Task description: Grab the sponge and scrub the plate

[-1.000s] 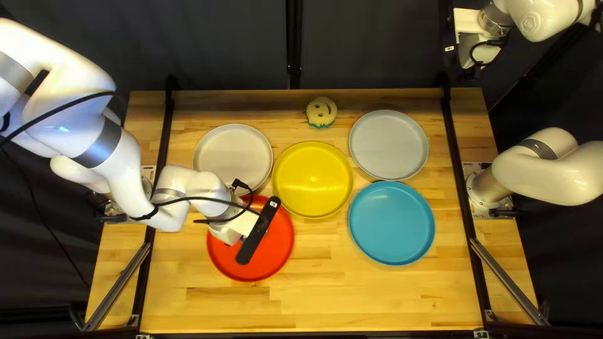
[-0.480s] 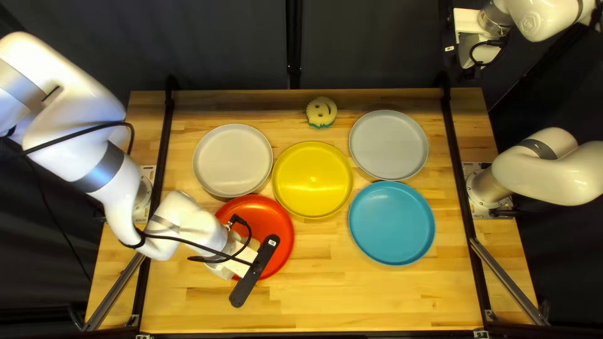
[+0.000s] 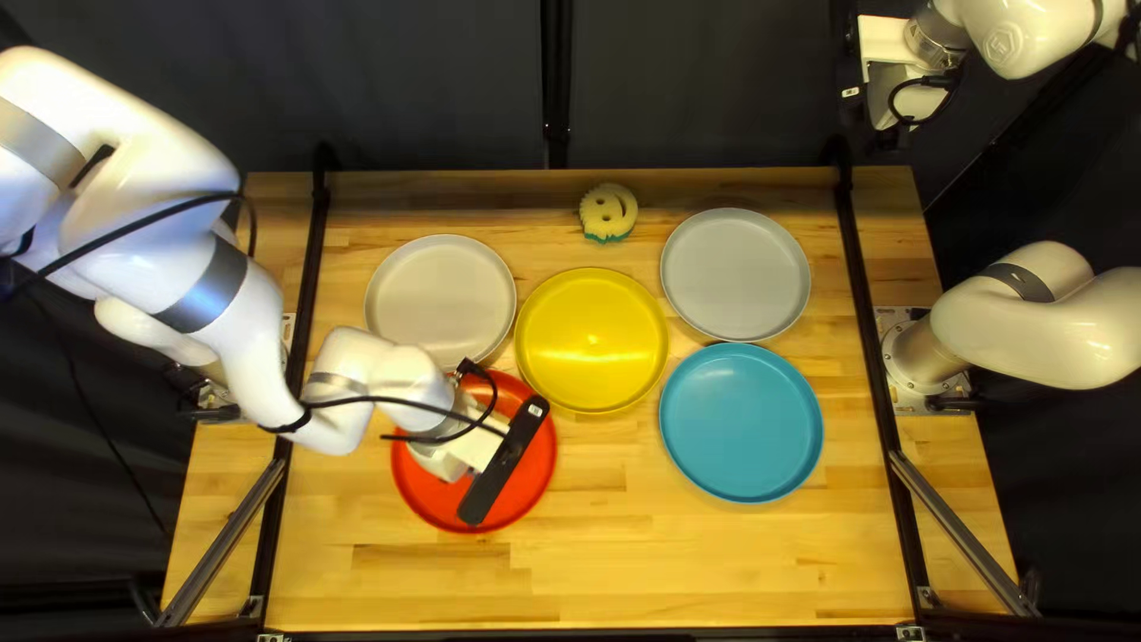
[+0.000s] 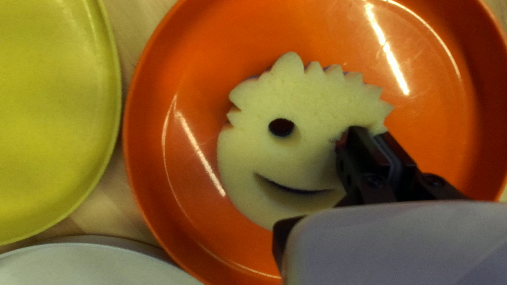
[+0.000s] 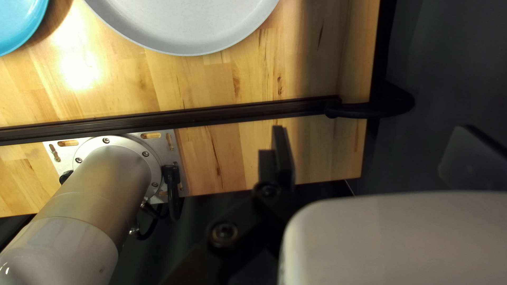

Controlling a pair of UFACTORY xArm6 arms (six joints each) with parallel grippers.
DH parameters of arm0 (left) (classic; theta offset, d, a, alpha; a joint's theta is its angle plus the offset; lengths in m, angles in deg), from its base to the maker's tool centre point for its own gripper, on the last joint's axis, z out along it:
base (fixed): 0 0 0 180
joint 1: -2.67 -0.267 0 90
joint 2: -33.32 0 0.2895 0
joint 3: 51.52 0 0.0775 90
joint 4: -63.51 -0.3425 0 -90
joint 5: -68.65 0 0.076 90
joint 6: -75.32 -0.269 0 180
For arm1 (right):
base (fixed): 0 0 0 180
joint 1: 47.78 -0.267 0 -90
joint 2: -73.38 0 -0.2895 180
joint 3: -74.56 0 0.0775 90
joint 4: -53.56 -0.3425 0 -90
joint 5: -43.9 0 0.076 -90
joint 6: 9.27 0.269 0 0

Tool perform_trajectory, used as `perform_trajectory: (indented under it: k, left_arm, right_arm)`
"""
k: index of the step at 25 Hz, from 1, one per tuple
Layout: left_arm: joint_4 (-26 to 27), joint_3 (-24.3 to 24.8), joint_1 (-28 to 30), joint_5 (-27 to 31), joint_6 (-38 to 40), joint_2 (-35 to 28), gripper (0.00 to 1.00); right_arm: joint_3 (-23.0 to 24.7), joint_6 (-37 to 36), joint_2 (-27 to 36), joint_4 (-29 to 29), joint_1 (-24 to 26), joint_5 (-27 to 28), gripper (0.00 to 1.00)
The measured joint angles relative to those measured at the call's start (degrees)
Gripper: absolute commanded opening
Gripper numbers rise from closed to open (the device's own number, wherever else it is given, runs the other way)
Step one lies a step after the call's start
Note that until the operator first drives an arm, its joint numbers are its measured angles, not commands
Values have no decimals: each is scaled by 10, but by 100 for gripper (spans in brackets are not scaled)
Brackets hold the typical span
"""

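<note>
Pale-yellow smiley-shaped foam sponge (image 4: 311,158) | held over round red plate (image 3: 426,482) | judged light, squashy | eye-side edge sensibly pinched by left gripper (image 4: 371,134) | right gripper (image 5: 373,142) spread wide

On the table (image 3: 689,571) lie a sponge (image 3: 606,221) top centre, white plate (image 3: 441,297) upper left, grey plate (image 3: 736,274) upper right, yellow plate (image 3: 592,345) centre, red plate (image 3: 529,473) lower left, blue plate (image 3: 741,422) lower right.

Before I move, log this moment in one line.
left gripper: shut on smiley sponge, over red plate | right gripper: open, holding nothing | second smiley sponge: near far edge of table
</note>
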Motion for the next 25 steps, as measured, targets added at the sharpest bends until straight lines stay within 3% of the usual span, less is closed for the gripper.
perform_trajectory:
  k: [5, 15, 19, 25]
  left_arm:
    - [-4, 9, 31, -11, 27, 1, 0]
    - [-45, 38, 118, -15, 159, -20, 0]
    - [-50, 30, 121, -12, 167, -14, 0]
    - [-47, -15, 85, -8, 121, 23, 0]
  right_arm:
    - [0, 0, 0, 0, 0, 0, 100]
    - [0, 0, 0, 0, 0, 0, 100]
    - [0, 0, 0, 0, 0, 0, 100]
    - [0, 0, 0, 0, 0, 0, 100]
